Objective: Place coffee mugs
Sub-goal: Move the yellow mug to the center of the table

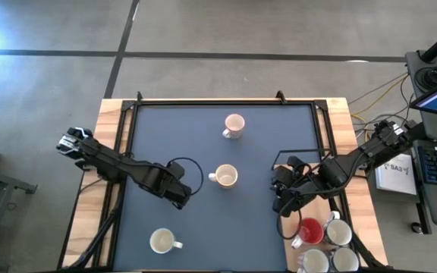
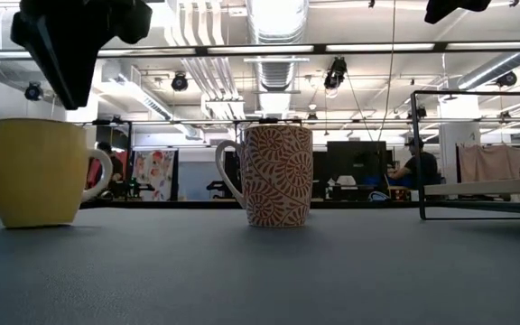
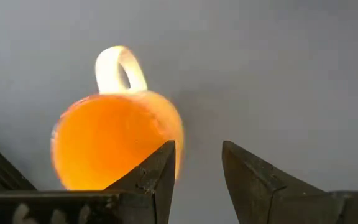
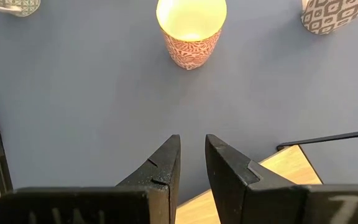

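left gripper (image 1: pixel 190 189) hangs open and empty over the mat (image 1: pixel 264 136), its fingers (image 3: pixel 157 177) parted, with the yellow mug (image 1: pixel 225 177) just beside its tip; a cream mug (image 1: pixel 163 242) sits nearer the front edge, behind and left of it. beyond the yellow mug, toward the far edge, stands the patterned mug (image 1: pixel 234 126). right gripper (image 1: pixel 279 203) hovers at the mat's right side, fingers (image 4: pixel 163 171) slightly apart with nothing between them; just behind it the red mug (image 1: pixel 310 231) and three white mugs (image 1: pixel 338 232) cluster on the wood table (image 1: pixel 359 193)
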You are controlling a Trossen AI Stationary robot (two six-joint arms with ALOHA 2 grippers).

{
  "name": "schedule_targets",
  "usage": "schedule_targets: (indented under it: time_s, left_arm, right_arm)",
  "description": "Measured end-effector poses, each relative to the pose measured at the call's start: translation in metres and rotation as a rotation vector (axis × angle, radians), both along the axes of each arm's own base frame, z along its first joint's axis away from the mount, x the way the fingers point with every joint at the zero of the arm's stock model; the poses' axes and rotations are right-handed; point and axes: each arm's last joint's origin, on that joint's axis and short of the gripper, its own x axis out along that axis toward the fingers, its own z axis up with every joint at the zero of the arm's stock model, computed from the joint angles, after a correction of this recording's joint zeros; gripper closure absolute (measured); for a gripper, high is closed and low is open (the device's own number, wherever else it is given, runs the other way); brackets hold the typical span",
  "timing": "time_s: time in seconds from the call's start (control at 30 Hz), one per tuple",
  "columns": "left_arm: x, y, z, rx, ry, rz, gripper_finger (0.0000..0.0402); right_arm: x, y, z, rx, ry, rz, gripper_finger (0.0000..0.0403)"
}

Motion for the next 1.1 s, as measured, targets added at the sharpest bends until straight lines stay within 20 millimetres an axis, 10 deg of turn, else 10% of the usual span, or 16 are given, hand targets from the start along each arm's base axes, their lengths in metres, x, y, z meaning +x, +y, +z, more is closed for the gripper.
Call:
schedule_targets:
  time_s: [0.63, 1.1]
  left_arm:
    - [-0.012, 0.003, -0.037, 0.022, 0.063, 0.097, 0.0288]
    - [0.011, -0.007, -0.036, -0.097, -0.178, 0.082, 0.0395]
  right_arm:
    - [0.0, 0.0, 0.0, -0.01, 0.001, 0.018, 0.0337]
    - [0.0, 0.0, 0.0, -0.023, 0.0, 0.025, 0.0337]
